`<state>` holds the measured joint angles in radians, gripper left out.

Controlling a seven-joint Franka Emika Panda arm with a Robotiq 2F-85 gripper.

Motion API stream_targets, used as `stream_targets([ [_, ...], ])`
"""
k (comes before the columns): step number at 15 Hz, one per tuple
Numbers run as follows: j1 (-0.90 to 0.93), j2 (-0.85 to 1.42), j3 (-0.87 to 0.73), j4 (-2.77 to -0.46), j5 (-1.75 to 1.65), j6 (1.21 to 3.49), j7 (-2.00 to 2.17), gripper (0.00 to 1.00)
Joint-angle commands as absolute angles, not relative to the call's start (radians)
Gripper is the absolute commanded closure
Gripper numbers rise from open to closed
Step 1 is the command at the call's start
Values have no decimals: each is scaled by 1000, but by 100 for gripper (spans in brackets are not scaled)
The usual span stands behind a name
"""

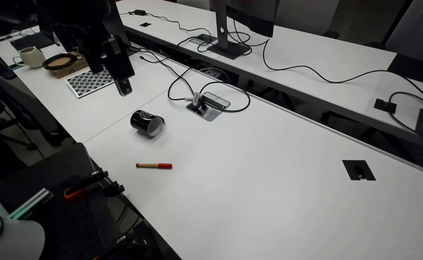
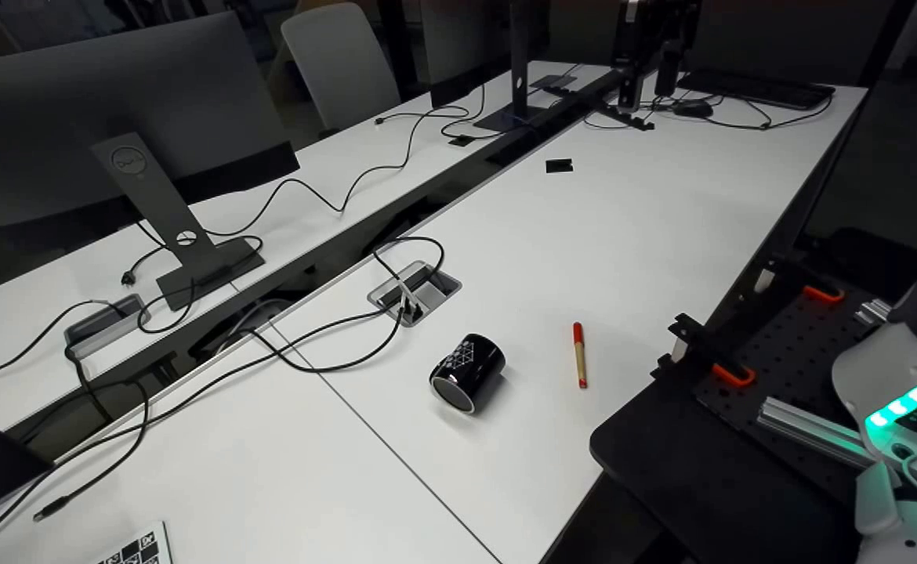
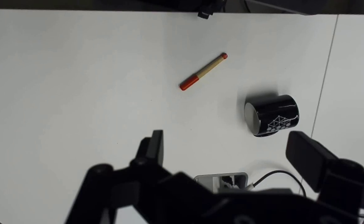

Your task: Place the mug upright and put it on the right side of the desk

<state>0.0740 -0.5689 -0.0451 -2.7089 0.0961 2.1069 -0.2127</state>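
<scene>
A black mug with a white lattice print lies on its side on the white desk [image 1: 269,180]. It shows in both exterior views [image 1: 143,122] [image 2: 470,368] and in the wrist view [image 3: 277,110]. Its mouth points away from the desk seam and its base faces the seam. In the wrist view its handle shows partly, at its lower edge. My gripper [image 3: 225,140] is open and empty, with its fingers wide apart. It hangs well above the desk, apart from the mug, and also shows in an exterior view [image 1: 117,74].
A red and tan marker [image 1: 153,165] lies near the mug. A socket box [image 2: 414,291] with cables [image 2: 333,368] is set in the desk beside the mug. A printed marker board [image 1: 90,83], a cardboard box [image 1: 70,68] and a cream mug [image 1: 31,57] stand past the seam.
</scene>
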Motion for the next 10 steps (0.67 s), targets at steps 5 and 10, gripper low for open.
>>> stream_targets([
  [5, 154, -496, -139, -2692, 321, 2200, -399, 0],
  [10, 215, -371, -161, -2650, 457, 2204, -540, 0],
])
